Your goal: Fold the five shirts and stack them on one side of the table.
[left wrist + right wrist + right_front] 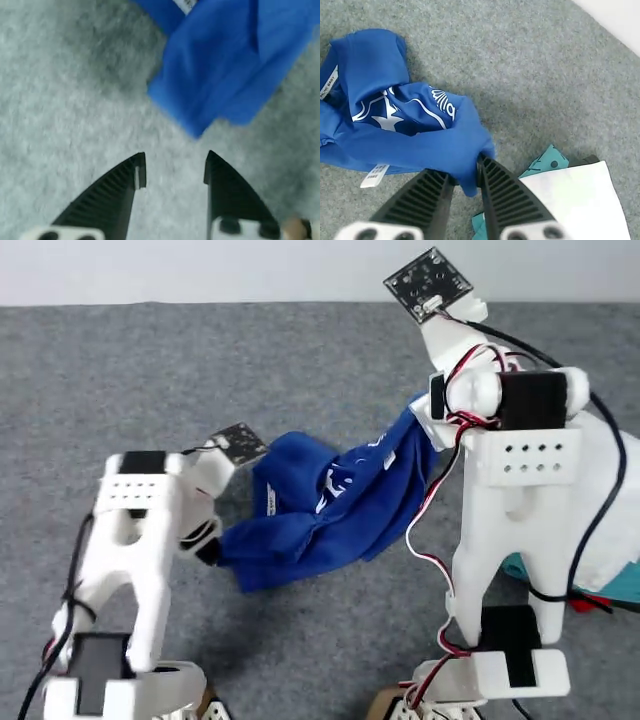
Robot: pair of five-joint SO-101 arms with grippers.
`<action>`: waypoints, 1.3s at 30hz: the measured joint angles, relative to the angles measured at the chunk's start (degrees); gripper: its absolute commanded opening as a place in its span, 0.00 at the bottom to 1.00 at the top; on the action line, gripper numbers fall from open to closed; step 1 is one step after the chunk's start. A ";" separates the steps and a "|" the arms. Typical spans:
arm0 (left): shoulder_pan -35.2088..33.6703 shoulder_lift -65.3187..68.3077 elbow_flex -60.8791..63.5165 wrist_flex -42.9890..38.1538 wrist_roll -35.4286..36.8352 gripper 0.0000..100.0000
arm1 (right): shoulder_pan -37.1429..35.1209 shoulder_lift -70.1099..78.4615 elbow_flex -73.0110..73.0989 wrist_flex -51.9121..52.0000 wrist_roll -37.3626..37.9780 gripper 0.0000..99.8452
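The left tool [175,155] is half open, the right tool [467,172] clamped.

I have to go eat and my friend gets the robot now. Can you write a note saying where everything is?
Left gripper: open, low over the grey table, just short of the blue shirt.
Right gripper: shut on one end of the blue shirt, holding that end up.
Blue shirt: bunched in the middle of the table, not folded.
Done, it seems: a white shirt lies flat on a teal shirt beside the right arm, probably the stack.
Left: fold the blue shirt, add it to that stack, then the remaining shirts.
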 measured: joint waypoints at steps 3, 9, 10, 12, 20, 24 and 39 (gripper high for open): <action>2.90 3.96 0.00 -3.16 0.88 0.20 | 0.00 0.00 1.41 0.00 0.00 0.01; 5.01 11.08 -0.53 -7.56 3.52 0.18 | 0.18 0.00 3.25 0.00 0.00 0.01; 5.01 12.40 -1.05 -7.65 3.60 0.16 | 0.18 0.00 3.25 0.00 0.00 0.01; 5.01 14.42 -2.46 -7.65 3.69 0.10 | 0.18 0.00 3.25 0.00 0.00 0.01; 5.19 17.41 -10.64 -3.25 3.60 0.01 | 0.18 0.00 3.25 0.00 0.00 0.01; 4.57 16.53 -16.53 2.46 3.60 0.01 | 1.14 0.00 3.25 0.00 0.00 0.01; -4.22 1.23 -55.47 16.70 19.78 0.01 | 4.92 0.00 -11.16 0.00 1.49 0.01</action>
